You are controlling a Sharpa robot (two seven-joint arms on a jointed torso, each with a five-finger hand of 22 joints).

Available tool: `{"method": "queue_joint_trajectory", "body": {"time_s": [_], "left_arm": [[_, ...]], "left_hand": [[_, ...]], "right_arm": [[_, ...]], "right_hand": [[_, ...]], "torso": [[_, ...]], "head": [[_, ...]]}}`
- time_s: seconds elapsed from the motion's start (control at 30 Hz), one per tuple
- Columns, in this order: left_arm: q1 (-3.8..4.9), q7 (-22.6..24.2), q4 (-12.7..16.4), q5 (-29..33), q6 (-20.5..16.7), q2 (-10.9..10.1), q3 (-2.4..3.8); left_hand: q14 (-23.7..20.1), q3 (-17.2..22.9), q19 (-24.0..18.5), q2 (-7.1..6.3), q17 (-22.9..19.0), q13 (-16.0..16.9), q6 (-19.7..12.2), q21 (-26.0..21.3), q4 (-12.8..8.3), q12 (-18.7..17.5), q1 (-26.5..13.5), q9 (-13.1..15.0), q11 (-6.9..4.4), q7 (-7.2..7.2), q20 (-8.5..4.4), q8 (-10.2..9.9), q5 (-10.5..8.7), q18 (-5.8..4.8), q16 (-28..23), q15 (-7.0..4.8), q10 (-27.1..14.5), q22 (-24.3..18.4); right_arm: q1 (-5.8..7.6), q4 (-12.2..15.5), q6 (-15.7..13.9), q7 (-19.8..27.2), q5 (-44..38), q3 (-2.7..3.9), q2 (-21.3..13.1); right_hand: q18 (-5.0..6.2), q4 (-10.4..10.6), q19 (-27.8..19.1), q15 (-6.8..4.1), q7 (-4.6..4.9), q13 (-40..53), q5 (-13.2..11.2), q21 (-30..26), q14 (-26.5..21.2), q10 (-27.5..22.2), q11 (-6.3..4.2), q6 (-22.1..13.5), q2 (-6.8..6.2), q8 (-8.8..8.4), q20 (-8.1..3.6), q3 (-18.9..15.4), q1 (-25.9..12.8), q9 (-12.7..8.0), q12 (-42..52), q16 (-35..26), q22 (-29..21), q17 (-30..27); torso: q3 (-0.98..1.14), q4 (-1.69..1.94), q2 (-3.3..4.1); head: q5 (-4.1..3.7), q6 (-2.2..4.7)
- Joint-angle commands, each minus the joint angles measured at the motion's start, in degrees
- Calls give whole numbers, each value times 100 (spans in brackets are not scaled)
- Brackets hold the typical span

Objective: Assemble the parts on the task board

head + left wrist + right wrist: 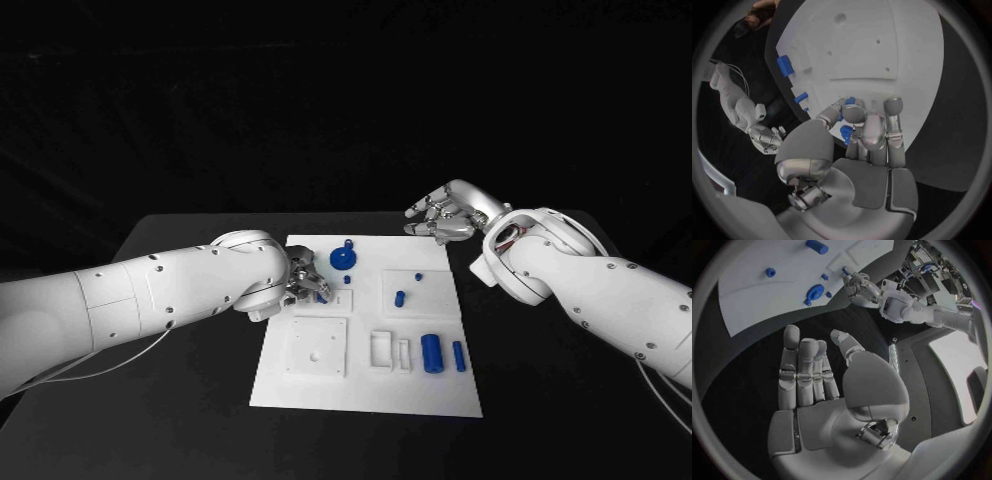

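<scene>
Left hand point(299, 279): fingers curled, pinching a small blue part point(846, 132) over the task board point(361, 385) at its left edge; nearer the board. Right hand point(444, 215): part open, fingers loosely curled, empty, above the tabletop point(188, 235) beyond the far right corner.

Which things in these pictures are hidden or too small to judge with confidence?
- Left robot hand, head view: its own arm covers the palm, so the grip is hidden there.
- Small blue part, left wrist view: the fingers cover most of it; its shape is unclear.
- Task board, left wrist view: the robot hand hides the near part.
- Small blue pegs, head view: too small to tell whether seated.
- Right robot hand: part open, off the board.
</scene>
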Motion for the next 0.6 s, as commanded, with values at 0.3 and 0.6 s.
{"method": "queue_joint_trajectory", "body": {"time_s": [0.3,0.6], "left_arm": [[-9,-1,5,-21,154,7,-4],[-9,-6,-14,-24,176,21,-4]], "left_hand": [[-7,33,-15,209,-8,-4,781,-39,7,6,291,-2,-117,-746,8,24,5,32,17,-2,167,177],[-7,33,-15,209,-8,-4,781,-39,7,6,291,-2,-117,-746,8,24,5,32,17,-2,167,177]], "right_arm": [[-3,5,52,27,-39,2,-5],[-3,4,49,28,-39,2,-5]], "right_hand": [[28,-7,-3,5,7,-6,36,-28,-40,-45,-10,-22,-5,-31,18,37,-42,-8,-17,4,6,-5],[28,-7,-3,5,7,-6,36,-28,-40,-45,-10,-22,-5,-31,18,37,-42,-8,-17,4,6,-5]], "torso": [[2,-1,0],[2,-2,1]], "head": [[6,-3],[1,-5]]}}
